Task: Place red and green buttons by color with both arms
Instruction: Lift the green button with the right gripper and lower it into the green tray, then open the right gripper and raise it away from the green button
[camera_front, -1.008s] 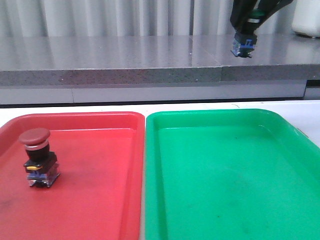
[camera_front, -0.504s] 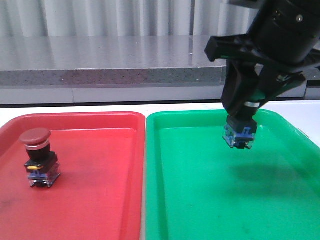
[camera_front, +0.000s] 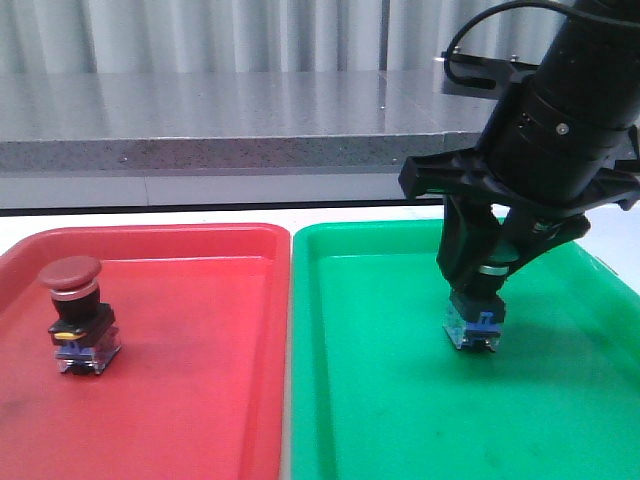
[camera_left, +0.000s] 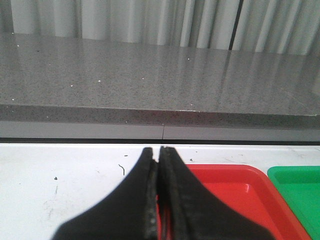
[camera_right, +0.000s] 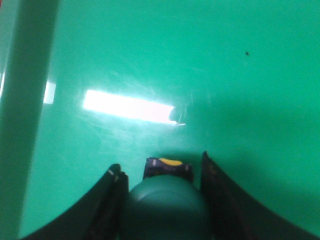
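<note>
Right gripper (camera_front: 478, 300): jaws clamped on the cap of the green mushroom-head push-button switch (camera_front: 476, 322), one black finger on either side of it.
Green switch position: upright over the flat green plastic tray (camera_front: 400, 400), in its far half, with its bluish base at or just above the tray floor; contact cannot be confirmed.
Left gripper (camera_left: 159, 200): jaws pressed together with nothing between them, above the white worktop (camera_left: 60, 185).
Red switch: the dark-red mushroom-head push-button switch (camera_front: 76, 315) stands upright and alone in the flat red plastic tray (camera_front: 200, 400), near the tray's left side.
Edges: the two trays lie side by side with their raised rims just beside each other; the green switch is well apart from the green tray's rims.
Open room: most of the green tray floor in front of and beside the switch is bare, as is the red tray floor to the right of the red switch.
Front view only: the right arm (camera_front: 560, 120), both trays in full width, the red switch.
Right wrist view only: the rounded green cap (camera_right: 165, 210) from above, the yellow mark on the black body, a bright reflection on the tray floor.
Left wrist view only: the near corner of the red tray, the left gripper's shut fingertips.
</note>
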